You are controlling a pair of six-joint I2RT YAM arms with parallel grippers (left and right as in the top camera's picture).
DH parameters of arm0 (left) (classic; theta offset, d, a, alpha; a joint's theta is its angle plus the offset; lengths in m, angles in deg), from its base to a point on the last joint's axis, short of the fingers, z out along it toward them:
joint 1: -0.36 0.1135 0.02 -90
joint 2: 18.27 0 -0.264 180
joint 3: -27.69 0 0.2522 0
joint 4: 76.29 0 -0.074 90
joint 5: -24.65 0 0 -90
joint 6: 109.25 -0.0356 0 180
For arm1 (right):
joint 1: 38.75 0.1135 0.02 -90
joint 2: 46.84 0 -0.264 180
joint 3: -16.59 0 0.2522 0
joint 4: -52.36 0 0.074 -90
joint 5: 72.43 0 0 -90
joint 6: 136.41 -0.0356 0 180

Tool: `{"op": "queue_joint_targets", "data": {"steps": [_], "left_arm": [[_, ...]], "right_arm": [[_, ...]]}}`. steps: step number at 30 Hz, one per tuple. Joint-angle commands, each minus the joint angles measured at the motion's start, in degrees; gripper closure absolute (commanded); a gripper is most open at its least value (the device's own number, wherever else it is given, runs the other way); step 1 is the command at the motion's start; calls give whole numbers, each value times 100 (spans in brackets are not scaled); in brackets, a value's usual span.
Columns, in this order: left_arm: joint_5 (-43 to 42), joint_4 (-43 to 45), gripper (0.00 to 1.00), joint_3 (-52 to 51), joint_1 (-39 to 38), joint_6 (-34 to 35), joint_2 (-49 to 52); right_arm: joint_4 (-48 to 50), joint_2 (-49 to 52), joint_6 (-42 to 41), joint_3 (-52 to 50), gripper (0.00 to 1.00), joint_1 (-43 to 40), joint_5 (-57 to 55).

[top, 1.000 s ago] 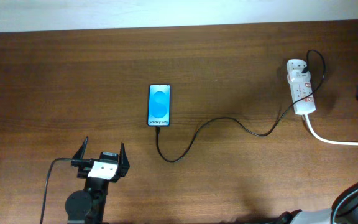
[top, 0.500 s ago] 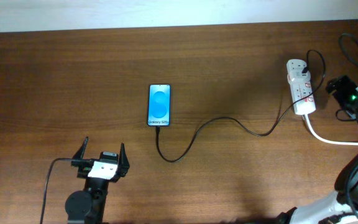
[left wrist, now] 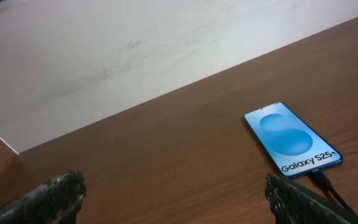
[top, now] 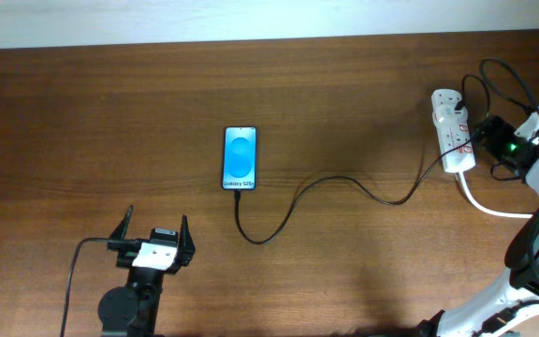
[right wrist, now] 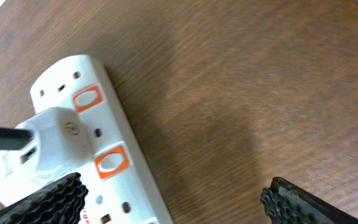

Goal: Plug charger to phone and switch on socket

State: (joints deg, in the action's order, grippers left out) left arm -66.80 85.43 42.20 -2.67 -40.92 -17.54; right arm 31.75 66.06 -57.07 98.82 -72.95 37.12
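Note:
The phone (top: 240, 157) lies face up mid-table, its blue screen lit; it also shows in the left wrist view (left wrist: 293, 140). The thin black charger cable (top: 344, 180) runs from the phone's bottom edge, where its plug tip (left wrist: 321, 179) sits, in a loop right to the white socket (top: 453, 131). In the right wrist view the socket (right wrist: 135, 186) shows red switches and a white adapter. My right gripper (top: 482, 140) is open beside the socket's right side, with its left finger over the strip (right wrist: 173, 208). My left gripper (top: 152, 234) is open and empty, below and left of the phone (left wrist: 176, 202).
The socket's thick white cord (top: 503, 211) trails right toward the table's edge. My right arm's black cables (top: 508, 75) loop above the socket. A pale wall (left wrist: 104, 56) borders the table's far edge.
My right arm has come in from the right edge and moved left up to the socket. The left arm, phone and cable have not moved.

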Motion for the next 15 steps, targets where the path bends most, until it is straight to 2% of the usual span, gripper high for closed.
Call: {"op": "queue_joint_targets", "data": {"steps": [1,15], "left_arm": [[22,-24,1,-24,4,37,-44],[22,-24,1,-24,4,37,-44]], "right_arm": [[44,111,232,125,4,48,76],[538,487,494,122,4,203,76]]}}
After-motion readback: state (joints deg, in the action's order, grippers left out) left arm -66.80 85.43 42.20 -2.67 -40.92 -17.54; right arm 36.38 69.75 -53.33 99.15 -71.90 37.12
